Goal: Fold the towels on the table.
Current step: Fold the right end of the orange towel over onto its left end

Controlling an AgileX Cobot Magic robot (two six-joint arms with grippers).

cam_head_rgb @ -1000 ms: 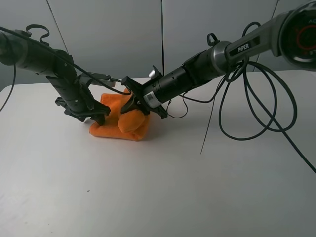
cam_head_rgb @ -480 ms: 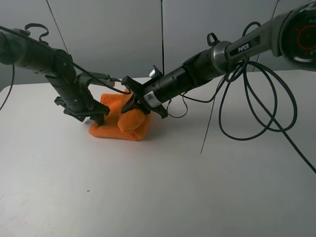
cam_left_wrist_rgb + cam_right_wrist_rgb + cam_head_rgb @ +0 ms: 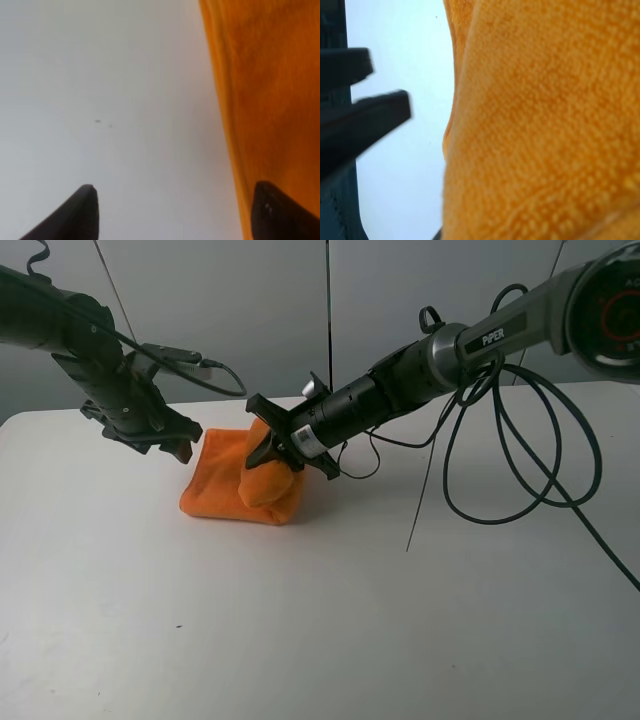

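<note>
The orange towel (image 3: 222, 490) lies bunched on the white table (image 3: 300, 630), left of centre. My right gripper (image 3: 272, 456) reaches across from the right and is shut on a raised fold of the towel, which hangs as a rounded lump beneath it. My left gripper (image 3: 172, 443) hovers open above the table just left of the towel's upper corner, touching nothing. In the left wrist view the left gripper (image 3: 180, 212) spreads its dark fingertips (image 3: 82, 212) wide over bare table (image 3: 100, 75), with the towel's edge (image 3: 270, 90) beside one tip. Fluffy towel (image 3: 545, 125) covers the right part of the right wrist view and hides the grip.
Black cables (image 3: 520, 470) loop from the right arm down onto the right half of the table. A grey panelled wall (image 3: 250, 310) stands behind the table's far edge. Bare white tabletop stretches in front of the towel.
My left gripper has lifted off the towel's left side and drawn back up and to the left, still open. The right gripper and its fold have stayed put.
</note>
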